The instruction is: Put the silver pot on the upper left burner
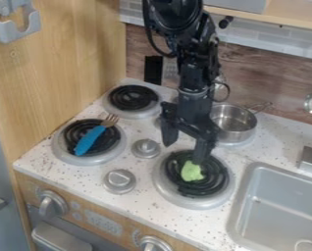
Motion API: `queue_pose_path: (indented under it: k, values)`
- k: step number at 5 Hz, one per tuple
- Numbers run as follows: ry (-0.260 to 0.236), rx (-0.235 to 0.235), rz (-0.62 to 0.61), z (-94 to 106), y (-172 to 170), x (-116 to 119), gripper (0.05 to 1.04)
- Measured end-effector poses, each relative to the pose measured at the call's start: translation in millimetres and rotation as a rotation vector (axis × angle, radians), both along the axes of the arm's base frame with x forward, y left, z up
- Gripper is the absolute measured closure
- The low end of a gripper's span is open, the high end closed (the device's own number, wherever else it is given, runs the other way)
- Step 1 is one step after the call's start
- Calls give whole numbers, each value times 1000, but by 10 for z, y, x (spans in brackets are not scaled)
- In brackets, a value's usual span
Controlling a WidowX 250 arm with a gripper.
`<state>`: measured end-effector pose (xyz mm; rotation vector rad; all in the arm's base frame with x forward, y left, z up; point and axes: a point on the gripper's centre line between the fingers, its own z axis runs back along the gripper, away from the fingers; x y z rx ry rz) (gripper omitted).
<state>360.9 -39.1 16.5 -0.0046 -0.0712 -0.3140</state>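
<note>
- Stove front [134,227] runs nearest.
- Gripper [183,150] hangs over the lower right burner [165,188], fingers spread, holding nothing.
- Upper left burner [132,98], the goal, lies behind and left.
- Silver pot [233,123] sits behind and right, its handle [262,105] pointing away from the gripper.

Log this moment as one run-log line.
hand: open, above lower right burner; silver pot: upper right burner; task: not yet done; blue fork: lower left burner; green item: lower right burner
</note>
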Motion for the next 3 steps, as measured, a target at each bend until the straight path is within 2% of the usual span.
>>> queue_pose_path:
  k: [1,3]
  values:
    - [44,7,-5,-156,-2,-52,85]
    - [-83,29,-130,-49,-245,462,85]
